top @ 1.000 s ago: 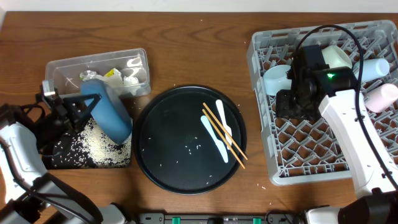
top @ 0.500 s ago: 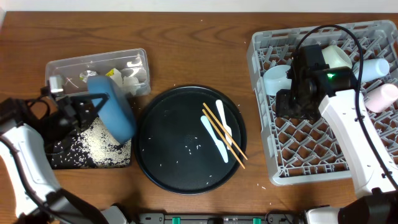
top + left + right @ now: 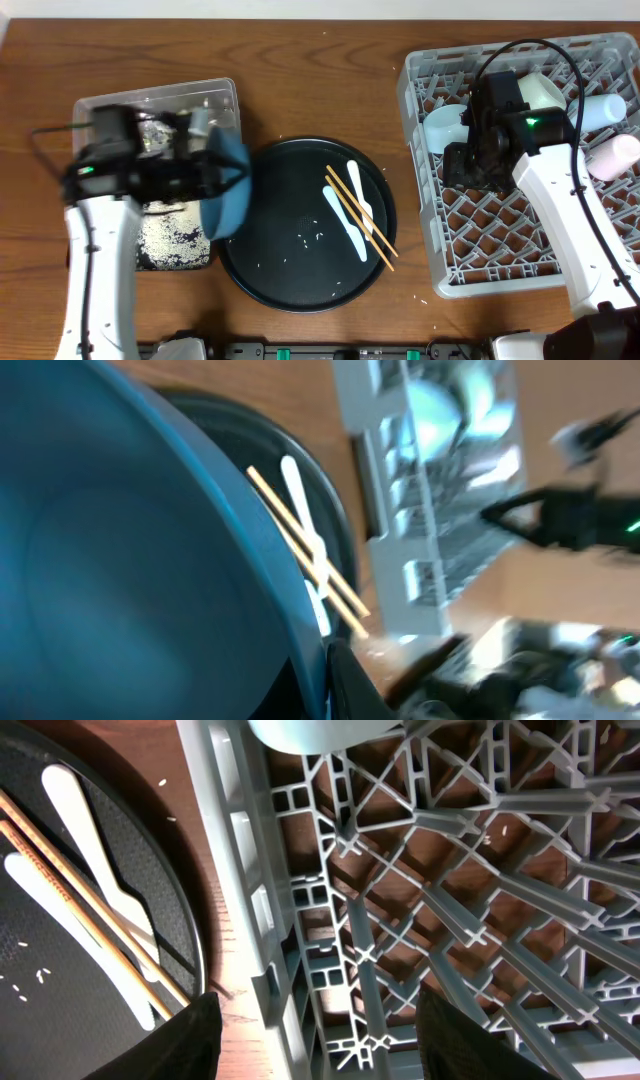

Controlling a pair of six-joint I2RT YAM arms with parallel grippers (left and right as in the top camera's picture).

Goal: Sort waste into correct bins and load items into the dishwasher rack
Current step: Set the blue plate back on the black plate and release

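Note:
My left gripper (image 3: 212, 172) is shut on the rim of the big dark-blue bowl (image 3: 226, 190), which hangs tilted on edge over the left rim of the round black tray (image 3: 290, 285). The left wrist view is blurred; the bowl (image 3: 130, 560) fills its left side, and my left gripper (image 3: 322, 685) pinches its rim. Wooden chopsticks (image 3: 360, 218) and a white spoon (image 3: 346, 222) lie on the round tray. Above the front-left part of the dishwasher rack (image 3: 500, 265) my right gripper (image 3: 475, 172) stands open, holding nothing. Through the right wrist view, that gripper (image 3: 320, 1040) straddles the rack's left wall (image 3: 270, 920).
A clear tub (image 3: 225, 95) with white scraps stands at the back left. In front of it is a shallow black tray (image 3: 170, 245) strewn with rice. A bluish-white bowl (image 3: 445, 128) and pale cups (image 3: 605, 110) sit in the rack. Loose rice grains (image 3: 310, 238) dot the round tray.
My left arm has swung right with the blue bowl, from over the shallow black tray to the round tray's left rim. The right arm has not moved.

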